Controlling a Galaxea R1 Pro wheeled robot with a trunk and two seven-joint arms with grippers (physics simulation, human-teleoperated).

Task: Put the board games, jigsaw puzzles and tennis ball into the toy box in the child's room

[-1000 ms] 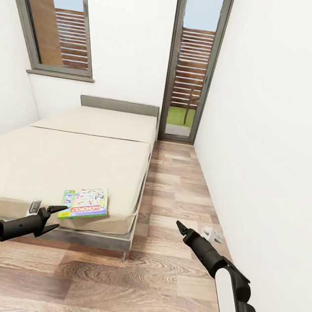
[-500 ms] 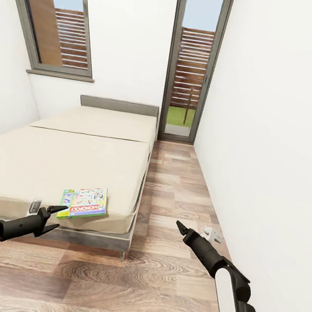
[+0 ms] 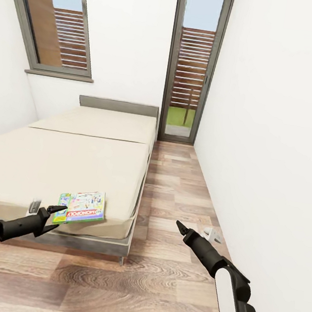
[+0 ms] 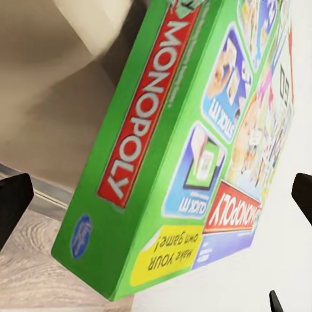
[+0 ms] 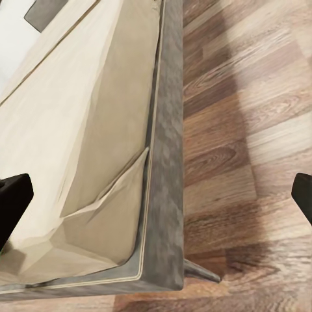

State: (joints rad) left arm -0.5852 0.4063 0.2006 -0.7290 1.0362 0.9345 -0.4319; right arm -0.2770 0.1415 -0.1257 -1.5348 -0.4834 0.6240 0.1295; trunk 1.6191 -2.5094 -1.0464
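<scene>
The Monopoly box point(image 3: 81, 207) lies flat on the bed point(image 3: 49, 165), at the near corner by the foot edge, its long axis running roughly across the head view and slightly skewed. The left gripper point(image 3: 56, 216) hangs just in front of that edge, spread wide, its upper finger tip overlapping the box's near left corner in the head view; whether it touches cannot be told. From the left wrist view the box point(image 4: 188, 143) sits straight ahead between the two dark fingers point(image 4: 13, 201), green side face toward the camera, so a short reach forward should bring it between the jaws. The right gripper point(image 3: 181, 228) hovers over the wood floor point(image 3: 156, 286), well apart from the box, and its fingers point(image 5: 12, 208) stand spread on nothing. The left arm is clearly the nearer one for this pick.
</scene>
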